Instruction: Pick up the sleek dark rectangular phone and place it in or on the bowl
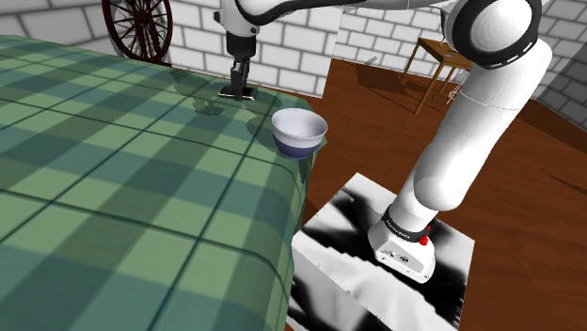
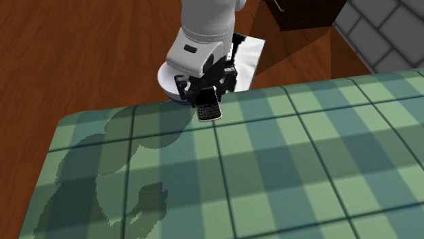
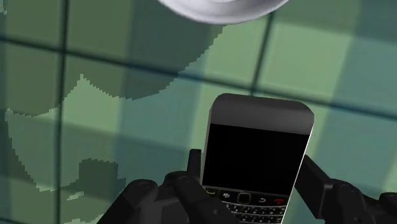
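A dark rectangular phone (image 3: 254, 156) with a black screen and a small keypad is clasped at its sides between my two black fingers (image 3: 189, 167). My gripper (image 3: 251, 175) is shut on it. In the shoulder view the gripper (image 1: 238, 83) points straight down at the table's far side, with the phone (image 1: 238, 92) level at its tips, well above the green plaid cloth (image 1: 113, 188). The white bowl (image 1: 299, 130), blue-grey at its base, stands near the cloth's edge, towards the stand from the gripper. From the wrist the bowl's rim (image 3: 216, 9) lies just beyond the phone. The phone (image 2: 209, 108) hangs beneath the gripper (image 2: 208, 100).
The table edge drops off right beside the bowl, towards the stand (image 1: 376, 273). A dark wagon wheel (image 1: 141, 28) leans on the brick wall behind the table. A small wooden table (image 1: 442, 61) stands on the wood floor. A dark cabinet (image 2: 306, 13) is near the wall.
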Robot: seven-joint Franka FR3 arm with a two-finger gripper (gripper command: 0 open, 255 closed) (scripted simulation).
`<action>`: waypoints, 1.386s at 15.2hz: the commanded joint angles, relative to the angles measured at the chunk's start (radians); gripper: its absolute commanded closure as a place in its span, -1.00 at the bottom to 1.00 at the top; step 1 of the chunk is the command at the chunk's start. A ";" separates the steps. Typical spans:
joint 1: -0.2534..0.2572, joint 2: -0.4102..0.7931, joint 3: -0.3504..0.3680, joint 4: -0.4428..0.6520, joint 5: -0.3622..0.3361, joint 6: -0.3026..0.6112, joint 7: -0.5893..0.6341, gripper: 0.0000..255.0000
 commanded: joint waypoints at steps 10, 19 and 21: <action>-0.067 -0.389 -0.104 -0.418 0.055 0.040 -0.192 1.00; -0.090 -0.518 -0.157 -0.584 0.046 0.078 -0.263 1.00; -0.090 -0.513 -0.157 -0.608 0.046 0.106 -0.262 1.00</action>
